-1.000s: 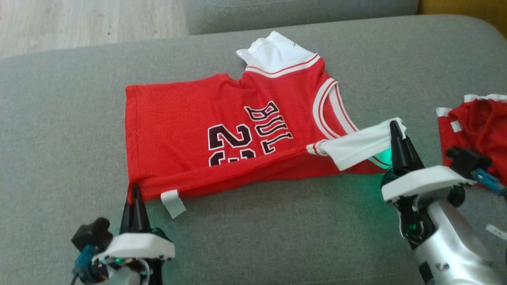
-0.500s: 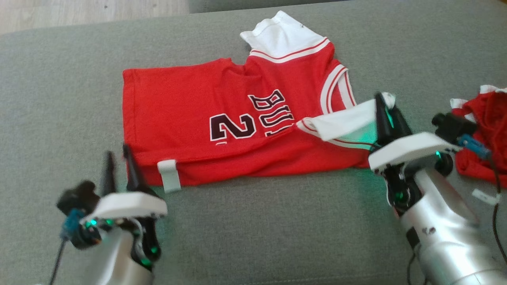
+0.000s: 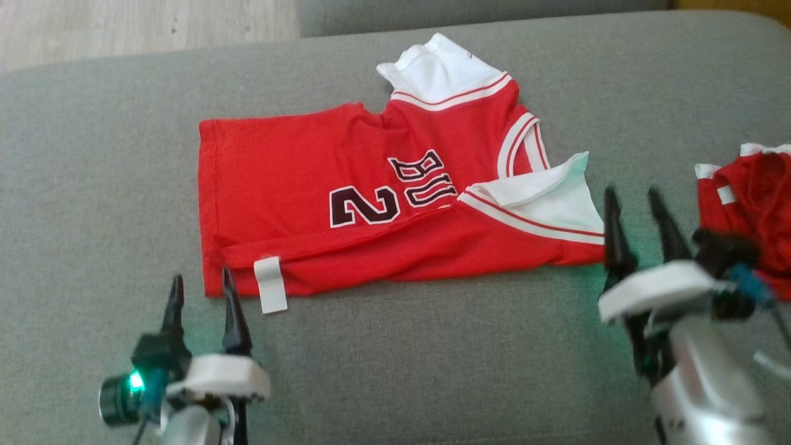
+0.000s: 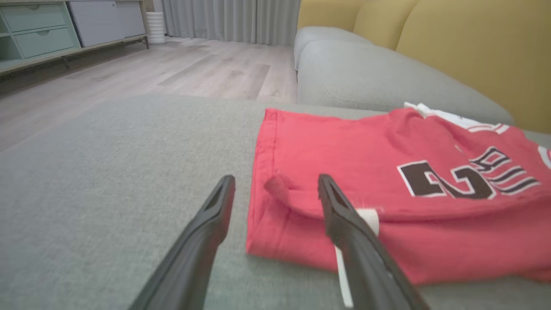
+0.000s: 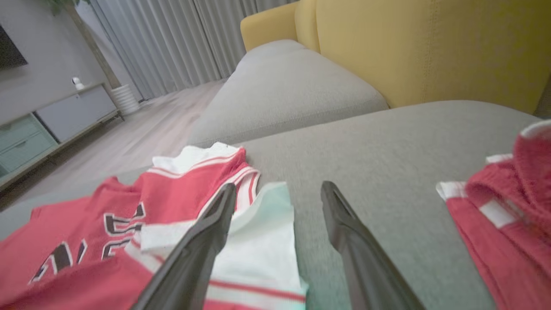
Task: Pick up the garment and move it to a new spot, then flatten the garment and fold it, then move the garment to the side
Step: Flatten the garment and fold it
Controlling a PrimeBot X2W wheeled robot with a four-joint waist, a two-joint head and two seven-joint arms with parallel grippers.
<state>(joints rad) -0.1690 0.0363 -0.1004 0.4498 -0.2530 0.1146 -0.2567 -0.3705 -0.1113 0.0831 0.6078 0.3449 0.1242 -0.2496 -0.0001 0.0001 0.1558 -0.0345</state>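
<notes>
A red jersey with white sleeves and dark lettering lies on the grey couch cushion, its near long edge folded up over the body. A white tag sticks out of the near hem. My left gripper stands open just off the jersey's near left corner, holding nothing. Off the folded-over white sleeve, my right gripper is open and empty as well; that sleeve lies beside its left finger.
A second red and white garment lies bunched at the right, also seen in the right wrist view. Yellow couch backrest rises behind. Wooden floor lies beyond the cushion's far edge.
Both grippers have let go of the jersey's near edge and drawn back toward me. The folded edge now lies on the jersey, and the white sleeve is creased, its tip sticking out over the couch.
</notes>
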